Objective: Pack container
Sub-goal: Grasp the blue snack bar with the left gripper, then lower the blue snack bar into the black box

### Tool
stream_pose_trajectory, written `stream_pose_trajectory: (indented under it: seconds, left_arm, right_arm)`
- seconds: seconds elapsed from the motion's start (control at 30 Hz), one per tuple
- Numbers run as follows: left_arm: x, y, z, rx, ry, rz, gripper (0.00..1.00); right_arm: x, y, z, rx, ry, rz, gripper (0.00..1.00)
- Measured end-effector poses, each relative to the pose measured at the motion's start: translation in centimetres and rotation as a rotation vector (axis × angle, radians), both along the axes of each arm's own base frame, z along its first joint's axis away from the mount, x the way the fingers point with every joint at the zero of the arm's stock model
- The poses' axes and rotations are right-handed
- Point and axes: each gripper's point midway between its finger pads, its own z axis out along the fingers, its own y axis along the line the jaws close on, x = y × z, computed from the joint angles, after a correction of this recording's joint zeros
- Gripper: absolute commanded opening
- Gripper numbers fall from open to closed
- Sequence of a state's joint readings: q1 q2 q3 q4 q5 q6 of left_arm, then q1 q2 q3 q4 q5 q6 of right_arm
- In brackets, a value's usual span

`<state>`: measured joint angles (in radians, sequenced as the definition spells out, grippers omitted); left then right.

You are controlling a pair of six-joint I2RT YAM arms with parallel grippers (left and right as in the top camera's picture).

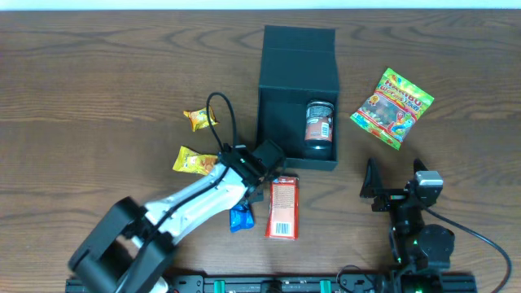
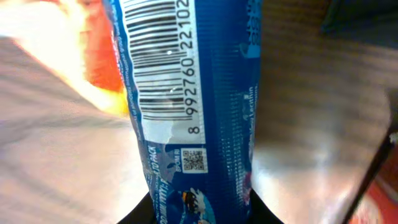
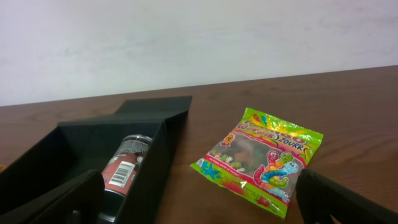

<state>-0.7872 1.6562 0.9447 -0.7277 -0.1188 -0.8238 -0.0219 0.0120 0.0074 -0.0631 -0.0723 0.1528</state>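
Left gripper (image 2: 199,214) pinched narrow on blue packet (image 1: 241,217), near-left of container (image 1: 281,106). Container open, centre-far; can (image 1: 319,122) inside. Step, by my read: packet grasped for loading. Next: lift, swing far-right, release beside can. Right gripper (image 3: 199,180) spread wide, empty.

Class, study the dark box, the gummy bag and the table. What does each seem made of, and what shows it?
The container: likely rigid card, matte; no glare, crisp folded flap. The gummy bag: glossy plastic film; crinkles, bright highlights. The table: wood or wood-look laminate, slight sheen; grain lines, but which is unclear.
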Motion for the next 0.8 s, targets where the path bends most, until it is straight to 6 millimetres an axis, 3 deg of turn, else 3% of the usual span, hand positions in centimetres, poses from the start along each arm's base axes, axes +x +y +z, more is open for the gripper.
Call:
stream_pose_trajectory:
  seconds: [0.2,0.63,0.8]
  left_arm:
    - [1.6,-0.8,5.0,-0.026,-0.084,-0.07,0.13]
    - [6.8,-5.8,13.5,-0.166,-0.287,-0.179,0.15]
    - [9.2,-8.2,14.9,-0.184,-0.322,-0.207,0.15]
  right_arm:
    - [0.0,0.0,0.0,0.0,0.0,0.0,0.99]
    - [0.0,0.0,0.0,0.0,0.0,0.0,0.99]
    - [0.0,0.0,0.0,0.0,0.0,0.0,0.99]
